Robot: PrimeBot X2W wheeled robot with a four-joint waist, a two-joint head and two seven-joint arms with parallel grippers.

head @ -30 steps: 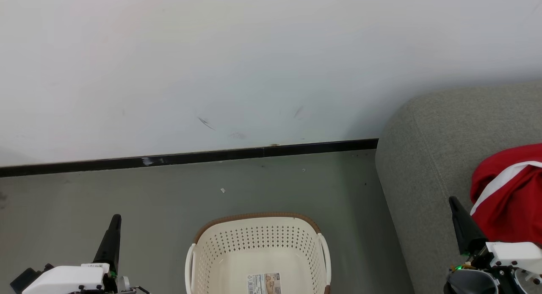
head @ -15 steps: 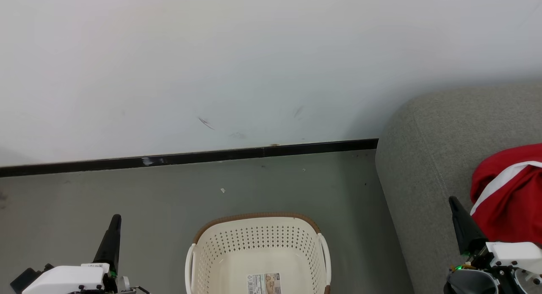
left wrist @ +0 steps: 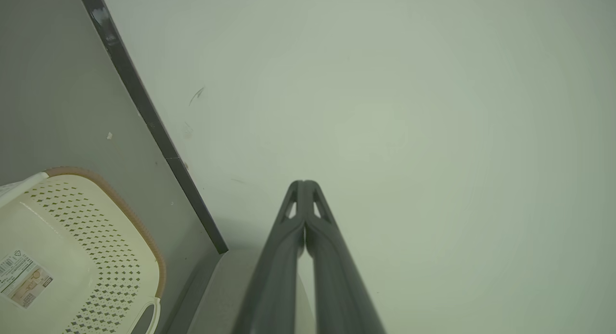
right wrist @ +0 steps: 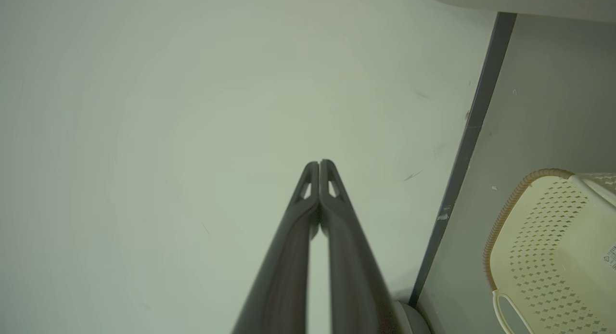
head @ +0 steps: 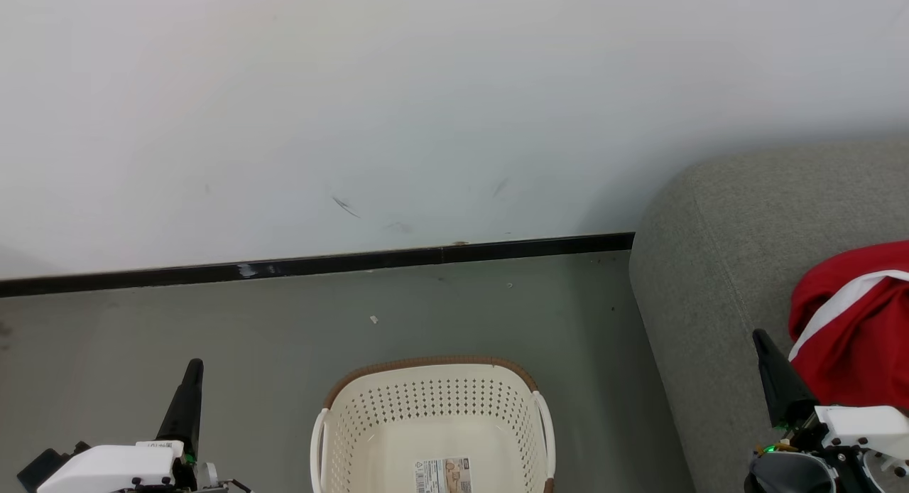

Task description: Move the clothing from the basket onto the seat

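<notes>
Red clothing (head: 859, 322) with a white stripe lies on the grey seat (head: 717, 266) at the right edge of the head view. The cream basket (head: 433, 425) with a brown rim stands on the floor at bottom centre, holding nothing but a label on its floor; it also appears as the basket (left wrist: 72, 257) and the basket (right wrist: 548, 247). My left gripper (head: 192, 369) is shut, left of the basket, fingertips together in its wrist view (left wrist: 304, 185). My right gripper (head: 758, 337) is shut over the seat, just left of the clothing, tips pressed together (right wrist: 319, 164).
A white wall (head: 426, 109) rises behind, with a black skirting strip (head: 319, 263) along the grey floor (head: 461, 315). The floor lies open between the basket and the wall. The seat's rounded corner stands close to the basket's right side.
</notes>
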